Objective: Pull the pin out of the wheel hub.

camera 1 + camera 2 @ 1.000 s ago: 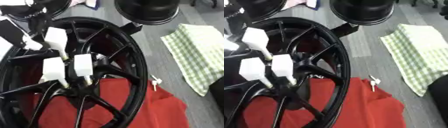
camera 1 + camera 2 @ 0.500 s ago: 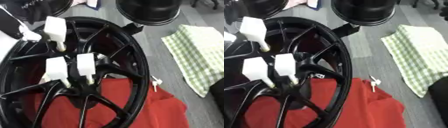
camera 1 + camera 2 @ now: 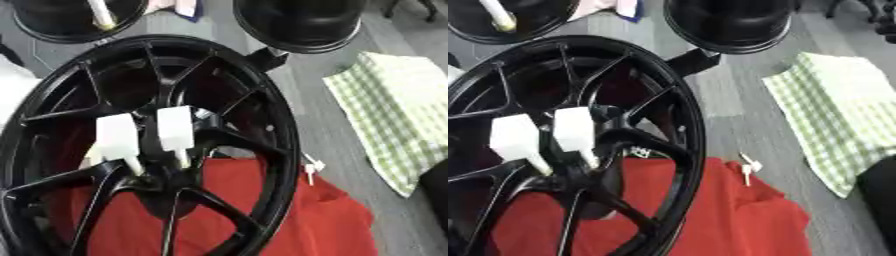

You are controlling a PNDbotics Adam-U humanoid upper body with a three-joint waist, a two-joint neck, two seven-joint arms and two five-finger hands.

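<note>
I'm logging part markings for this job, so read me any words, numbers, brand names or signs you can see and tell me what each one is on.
No text can be read.
Wheel: a small pale mark near the hub, too blurred to read.
White-headed pins in the hub: plain, nothing printed on them.
Red cloth and green checked cloth: no lettering.
Neither robot hand is in view.

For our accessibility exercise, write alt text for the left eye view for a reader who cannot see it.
A black spoked wheel lies on a red cloth, with two white block-headed pins standing in its hub. Two small white pins lie beside the rim, a green checked cloth to the right; no robot hand shows.
</note>
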